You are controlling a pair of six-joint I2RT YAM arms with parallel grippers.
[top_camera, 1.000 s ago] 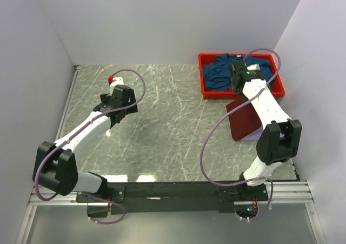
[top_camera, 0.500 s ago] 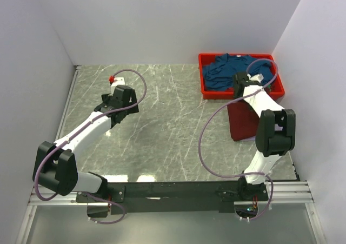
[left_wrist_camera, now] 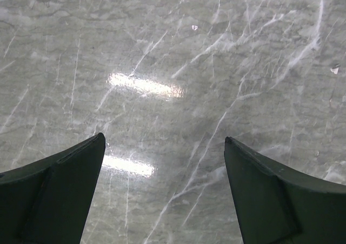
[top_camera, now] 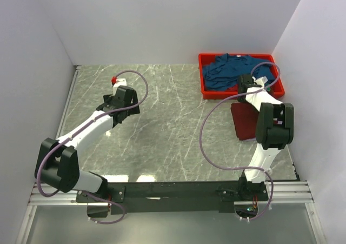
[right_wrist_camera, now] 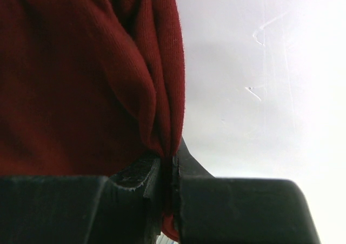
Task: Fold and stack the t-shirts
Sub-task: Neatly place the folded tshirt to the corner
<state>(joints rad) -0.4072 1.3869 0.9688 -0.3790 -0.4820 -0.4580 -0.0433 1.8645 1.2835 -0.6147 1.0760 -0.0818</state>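
In the last second the right gripper (top_camera: 246, 85) has drawn back from above the red bin (top_camera: 201, 75) to its near edge. Its jaws are pinched tight on a fold of the maroon t-shirt (right_wrist_camera: 81, 81). That shirt now seems to lie flatter on the surface (top_camera: 173, 130), though the arm hides part of it, so this fold looks nearly laid. The teal t-shirts (top_camera: 224, 71) in the bin are not yet folded. The left gripper (left_wrist_camera: 163, 146) hangs over bare surface, jaws wide and holding nothing.

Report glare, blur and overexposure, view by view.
Top external: even light, two small glare patches on the table near the arm bases. Left wrist: two bright glare streaks on the table by the left gripper. Right wrist: background blown out white; maroon t-shirt weave sharp.
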